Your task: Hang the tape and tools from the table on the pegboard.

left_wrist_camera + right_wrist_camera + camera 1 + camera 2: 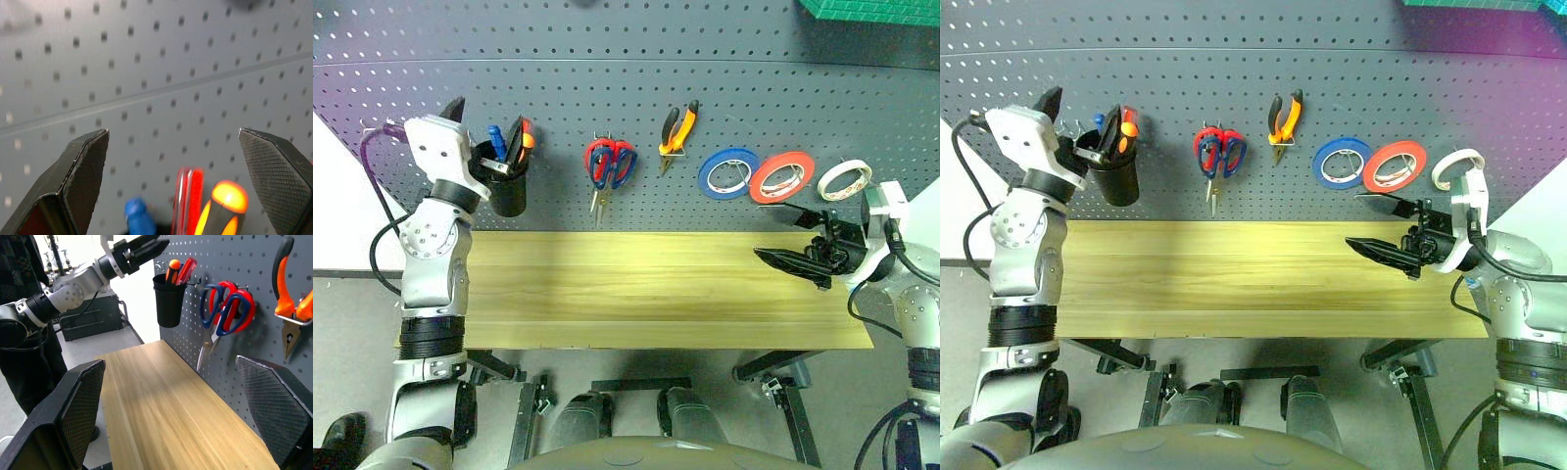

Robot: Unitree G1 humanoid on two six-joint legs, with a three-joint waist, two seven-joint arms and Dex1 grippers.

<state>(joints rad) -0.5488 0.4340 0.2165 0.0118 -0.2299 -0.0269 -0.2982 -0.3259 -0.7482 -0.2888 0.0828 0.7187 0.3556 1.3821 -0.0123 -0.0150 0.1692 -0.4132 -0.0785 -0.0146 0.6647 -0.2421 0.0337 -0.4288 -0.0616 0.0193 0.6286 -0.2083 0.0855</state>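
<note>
The left gripper [171, 186] is held wide open and empty above the black cup [507, 186]; the orange-handled screwdriver [222, 205] could be knocked if lowered carelessly

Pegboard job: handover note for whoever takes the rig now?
Left gripper: open, empty, up at the black cup on the dark grey perforated pegboard.
Right gripper: open, empty, over the right end of the light wood-grain table.
Hung: orange-and-black pliers, cream-white tape ring. Orange-and-black screwdriver stands in the cup.
Also on the board: red-and-blue scissors, blue roll, orange-red roll.
Left: nothing on the table; I can't make out any black-handled scissors.
</note>
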